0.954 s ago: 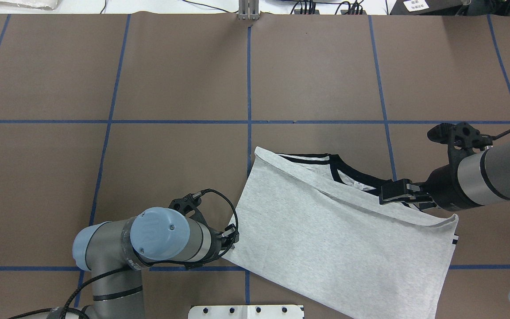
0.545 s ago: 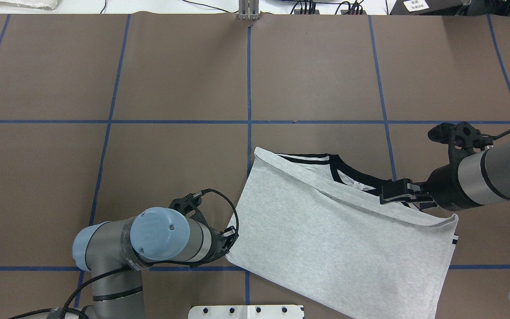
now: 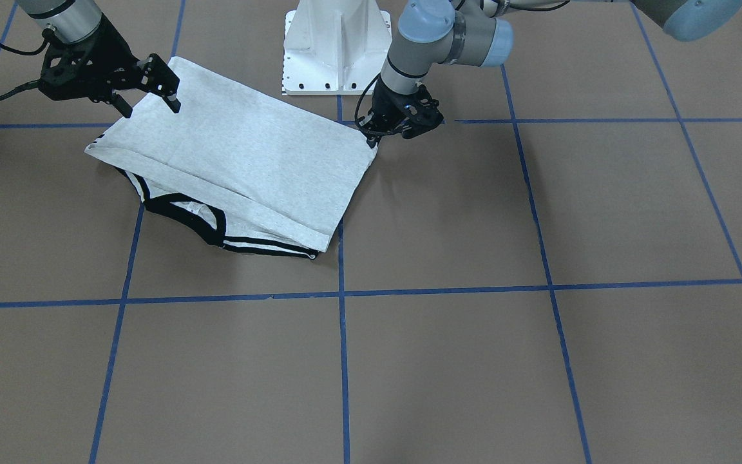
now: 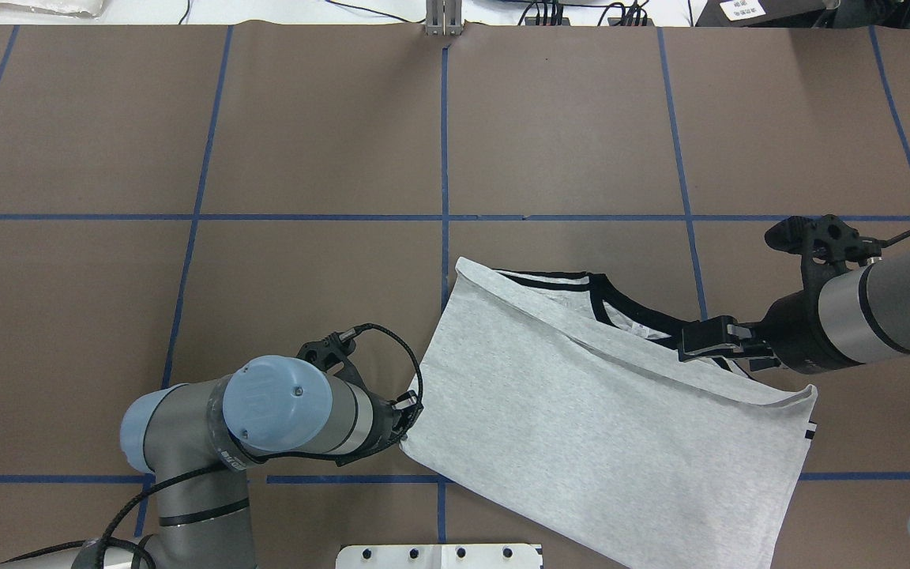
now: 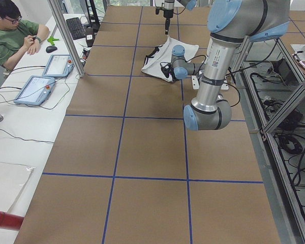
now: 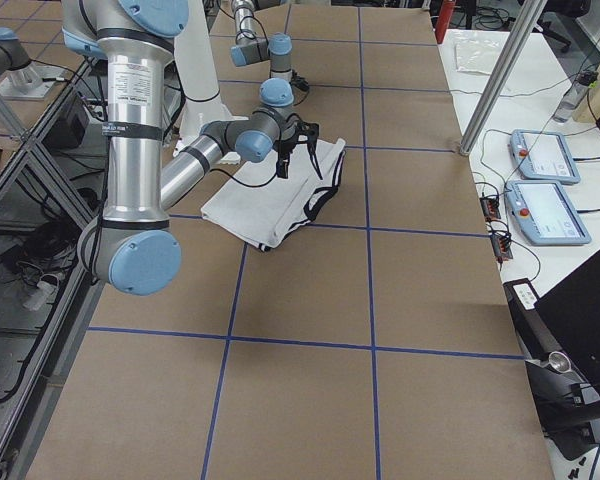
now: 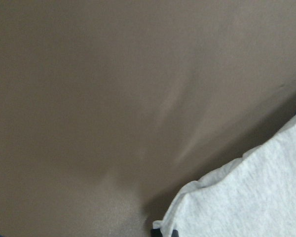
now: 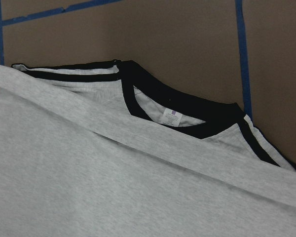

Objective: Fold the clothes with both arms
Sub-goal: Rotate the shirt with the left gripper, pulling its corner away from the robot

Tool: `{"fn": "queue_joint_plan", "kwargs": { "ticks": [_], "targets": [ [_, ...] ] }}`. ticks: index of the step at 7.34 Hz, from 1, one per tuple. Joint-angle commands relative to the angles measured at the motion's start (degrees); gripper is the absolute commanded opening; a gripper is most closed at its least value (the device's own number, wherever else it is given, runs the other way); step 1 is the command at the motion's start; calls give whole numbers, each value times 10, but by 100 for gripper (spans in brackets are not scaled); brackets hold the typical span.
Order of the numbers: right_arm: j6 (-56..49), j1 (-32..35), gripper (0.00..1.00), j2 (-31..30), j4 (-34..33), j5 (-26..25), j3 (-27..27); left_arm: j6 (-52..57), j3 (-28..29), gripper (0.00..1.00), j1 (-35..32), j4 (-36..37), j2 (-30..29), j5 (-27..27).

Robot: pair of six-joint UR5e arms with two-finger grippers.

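1. Two arms are at work on one garment, and the left gripper (image 4: 406,412) comes first: it is low at the table (image 4: 305,158), closed on the near left corner of the T-shirt (image 4: 597,427). The wrist camera shows that grey corner bunched right at the fingertips, so I take it for a true pinch.
2. Lying on the table right of the middle blue tape line (image 4: 445,158), the T-shirt is skewed to the grid. It is folded over itself, plain grey side up, with the black collar (image 4: 637,312) and shoulder stripes peeking out past the far folded edge.
3. Over that folded edge, close to the collar, hangs the right gripper (image 4: 712,348). Its fingers are spread and hold nothing (the front view shows both fingertips clear of the cloth).
4. Risk, as I judge it: only one corner is held. A pull by the left arm would drag or skew the whole shirt and let the top layer slide off the lower one, since nothing pins the right side.
5. A thin pinch on a single corner could also slip, dropping the cloth in a wrinkle.
6. If the right gripper comes down where it is, it may catch the collar layer together with the upper edge.
7. Against a second ago, the left arm has moved only slightly, and its gripper has closed on the corner. The right gripper has barely moved.
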Motion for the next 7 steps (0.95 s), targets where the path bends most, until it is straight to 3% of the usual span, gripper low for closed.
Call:
{"fn": "queue_joint_plan", "kwargs": {
  "ticks": [1,4,7],
  "targets": [
    [0,1,100,19,0,-17,-5,41,2,0,-51,17,0,1],
    [0,1,100,46,0,-20,-27,149,22,0,-150,17,-1,3],
    [0,1,100,54,0,-24,-28,208,128,0,-217,6,-59,4]
  ]
}}
